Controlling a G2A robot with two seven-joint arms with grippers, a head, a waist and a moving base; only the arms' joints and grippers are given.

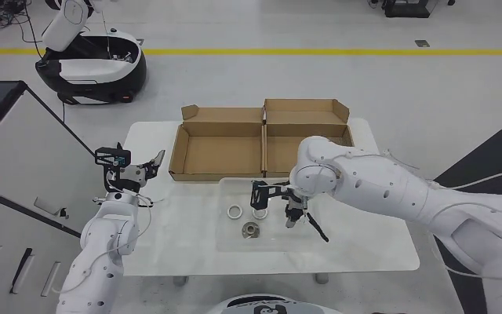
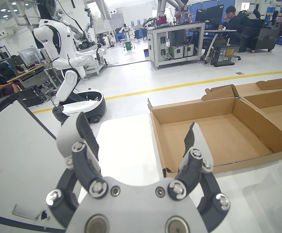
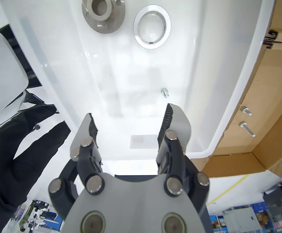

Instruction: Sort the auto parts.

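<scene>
White table (image 1: 180, 251) carries two open cardboard boxes (image 1: 220, 153) behind a clear tray (image 1: 274, 245). The right arm bends in over the tray, its gripper (image 3: 130, 112) spread wide, a small bolt (image 3: 164, 92) just past one fingertip. A flange (image 3: 103, 15) and a ring (image 3: 152, 26) lie farther on. The left gripper (image 2: 136, 120) hangs wide apart at the table's left edge, facing the boxes.
</scene>
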